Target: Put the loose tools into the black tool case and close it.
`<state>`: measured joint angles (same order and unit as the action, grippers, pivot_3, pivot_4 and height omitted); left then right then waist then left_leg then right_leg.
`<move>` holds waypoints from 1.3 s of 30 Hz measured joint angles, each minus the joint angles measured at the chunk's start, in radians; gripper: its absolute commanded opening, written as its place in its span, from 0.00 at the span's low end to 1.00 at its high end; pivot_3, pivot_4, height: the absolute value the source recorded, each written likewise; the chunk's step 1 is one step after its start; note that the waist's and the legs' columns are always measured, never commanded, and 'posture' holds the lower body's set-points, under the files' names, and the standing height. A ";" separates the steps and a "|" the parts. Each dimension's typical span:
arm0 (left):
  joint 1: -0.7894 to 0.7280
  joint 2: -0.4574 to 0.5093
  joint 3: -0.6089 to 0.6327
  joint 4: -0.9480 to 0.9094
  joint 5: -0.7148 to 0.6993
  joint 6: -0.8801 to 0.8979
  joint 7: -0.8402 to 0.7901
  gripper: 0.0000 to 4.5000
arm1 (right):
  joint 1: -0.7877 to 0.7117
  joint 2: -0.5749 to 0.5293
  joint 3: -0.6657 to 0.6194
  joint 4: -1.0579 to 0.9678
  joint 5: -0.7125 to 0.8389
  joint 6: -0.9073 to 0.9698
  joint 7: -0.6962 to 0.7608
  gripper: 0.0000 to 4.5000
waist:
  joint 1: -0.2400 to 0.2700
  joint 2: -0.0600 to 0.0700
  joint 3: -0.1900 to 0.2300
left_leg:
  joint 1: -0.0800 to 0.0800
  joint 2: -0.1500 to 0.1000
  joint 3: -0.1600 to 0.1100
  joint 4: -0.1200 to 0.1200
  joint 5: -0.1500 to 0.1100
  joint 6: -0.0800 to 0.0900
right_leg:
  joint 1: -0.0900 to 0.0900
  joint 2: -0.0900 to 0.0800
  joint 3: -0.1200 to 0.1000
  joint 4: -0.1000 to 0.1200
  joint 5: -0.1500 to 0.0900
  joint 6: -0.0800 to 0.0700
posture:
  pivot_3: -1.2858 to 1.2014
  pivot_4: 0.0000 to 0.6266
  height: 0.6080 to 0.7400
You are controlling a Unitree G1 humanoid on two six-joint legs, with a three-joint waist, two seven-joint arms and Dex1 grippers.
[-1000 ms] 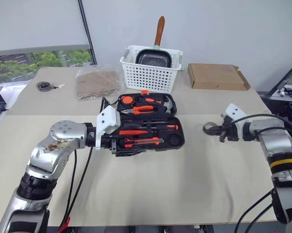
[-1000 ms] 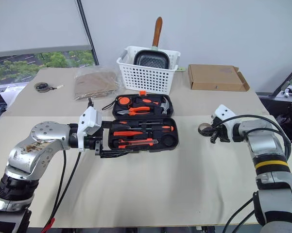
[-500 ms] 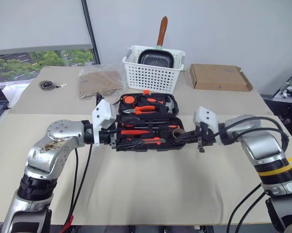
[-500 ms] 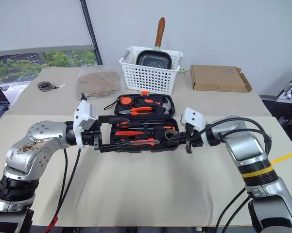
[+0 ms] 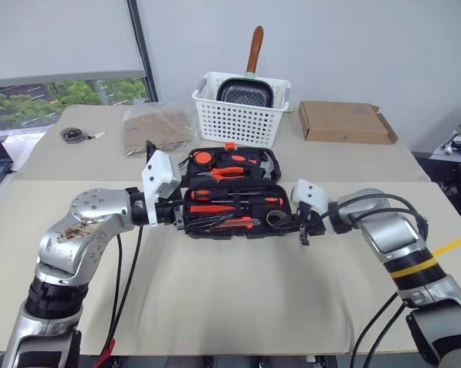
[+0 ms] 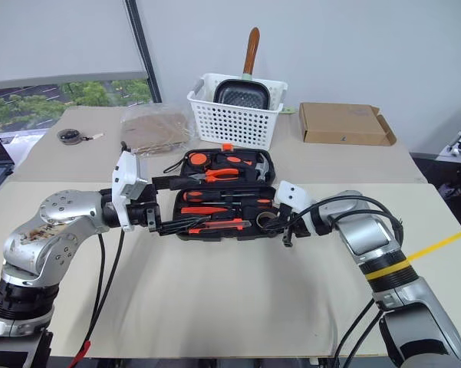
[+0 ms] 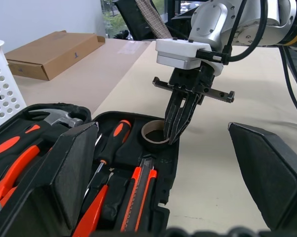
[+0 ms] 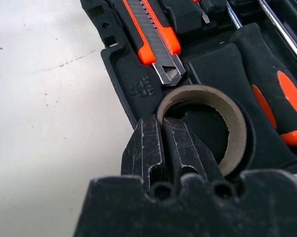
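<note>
While pinching the tape roll rim, right gripper sets it into its case slot. Left gripper spread wide, hovering above the case.

I see the black case lying open and flat, lid half away from me. My right gripper's closed fingers pinch the wall of the tape roll, which sits in its round slot. Just past the fingertips lies the knife; beside it, two screwdrivers.

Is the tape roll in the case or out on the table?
In. The tape roll sits in the open case's round corner slot, beside the utility knife.
</note>
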<state>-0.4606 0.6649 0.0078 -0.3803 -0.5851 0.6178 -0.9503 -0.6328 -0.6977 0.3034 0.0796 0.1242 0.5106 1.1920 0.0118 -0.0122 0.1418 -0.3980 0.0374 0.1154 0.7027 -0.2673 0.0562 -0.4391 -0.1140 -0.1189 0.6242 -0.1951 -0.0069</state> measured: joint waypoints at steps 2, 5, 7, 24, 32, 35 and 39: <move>0.001 0.002 0.000 0.000 -0.003 0.000 0.002 1.00 | -0.001 0.000 -0.001 0.000 0.000 0.000 0.004 0.21 | 0.000 0.000 0.000 | 0.000 0.000 0.000 0.000 0.002 -0.003 | 0.000 0.000 0.000 0.000 0.000 0.000 | 0.52 0.24 0.70; 0.003 0.007 0.000 0.000 -0.005 0.001 0.009 1.00 | -0.011 0.000 -0.002 0.000 0.000 0.000 0.007 0.43 | 0.000 0.000 0.000 | 0.000 0.000 0.000 0.000 0.001 -0.002 | 0.000 0.000 0.000 -0.001 0.000 0.000 | 0.52 0.24 0.70; 0.003 0.010 0.002 0.000 -0.005 0.001 0.009 1.00 | -0.012 -0.001 -0.002 0.000 0.004 0.000 0.010 0.58 | 0.000 0.000 0.000 | 0.000 0.000 0.000 0.000 0.001 -0.002 | 0.000 0.000 0.000 -0.001 0.000 0.000 | 0.52 0.24 0.70; -0.049 -0.092 0.023 0.545 0.253 -0.226 0.226 1.00 | -0.108 0.130 -0.179 0.295 0.046 -0.039 -0.230 0.81 | 0.000 0.000 0.000 | -0.002 0.000 0.000 0.000 0.003 -0.004 | -0.002 0.000 -0.001 0.001 0.003 -0.006 | 0.52 0.24 0.70; -0.108 -0.172 0.085 0.672 0.229 -0.176 0.282 1.00 | -0.231 0.256 -0.369 0.568 0.100 -0.033 -0.439 0.81 | -0.010 0.000 0.000 | -0.001 -0.001 0.001 -0.005 0.003 -0.005 | -0.001 0.000 -0.001 0.003 0.005 -0.009 | 0.52 0.24 0.70; -0.161 -0.228 0.128 0.756 0.226 -0.157 0.361 1.00 | -0.295 0.296 -0.430 0.693 0.124 -0.035 -0.522 0.81 | -0.012 0.000 0.000 | -0.002 -0.002 0.001 -0.005 0.003 -0.005 | -0.001 0.000 -0.002 0.003 0.006 -0.008 | 0.52 0.24 0.70; -0.223 -0.253 0.193 0.828 0.205 -0.128 0.424 1.00 | -0.347 0.323 -0.495 0.786 0.172 -0.007 -0.546 0.81 | -0.020 0.000 0.000 | 0.000 -0.002 0.001 -0.006 0.004 -0.005 | 0.000 -0.001 -0.002 0.002 0.006 -0.008 | 0.52 0.24 0.70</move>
<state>-0.6839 0.4115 0.2013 0.4475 -0.3805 0.4900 -0.5261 -0.9796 -0.3745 -0.1913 0.8654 0.2958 0.5035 0.6463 -0.0078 -0.0124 0.1419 -0.3985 0.0356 0.1164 0.6962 -0.2638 0.0514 -0.4392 -0.1146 -0.1207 0.6267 -0.1894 -0.0151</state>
